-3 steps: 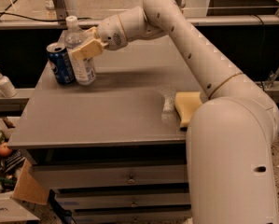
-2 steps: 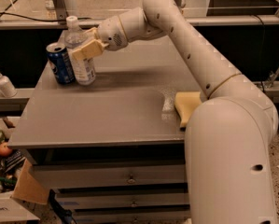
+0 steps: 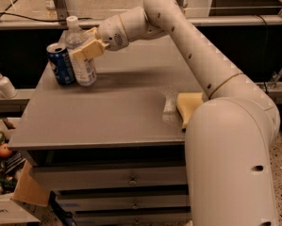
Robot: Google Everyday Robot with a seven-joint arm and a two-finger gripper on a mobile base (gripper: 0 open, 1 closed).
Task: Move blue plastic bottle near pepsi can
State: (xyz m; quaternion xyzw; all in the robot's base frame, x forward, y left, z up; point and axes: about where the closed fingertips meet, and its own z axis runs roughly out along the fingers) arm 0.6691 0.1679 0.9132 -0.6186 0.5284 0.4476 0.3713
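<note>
The blue plastic bottle (image 3: pixel 82 62), clear with a white cap and pale label, stands upright at the back left of the grey table (image 3: pixel 107 117). The pepsi can (image 3: pixel 60 63), blue with a silver top, stands right beside it on its left, almost touching. My gripper (image 3: pixel 87 46) reaches in from the right and is opening around the bottle's upper body. One tan finger (image 3: pixel 87 51) crosses the bottle's front and the other sits behind it.
A yellow sponge (image 3: pixel 189 106) lies at the table's right edge, partly behind my arm. A white pump-dispenser bottle (image 3: pixel 3 83) stands on a ledge to the left. A cardboard box (image 3: pixel 18 197) with clutter sits on the floor at lower left. Drawers (image 3: pixel 126 180) are below the tabletop.
</note>
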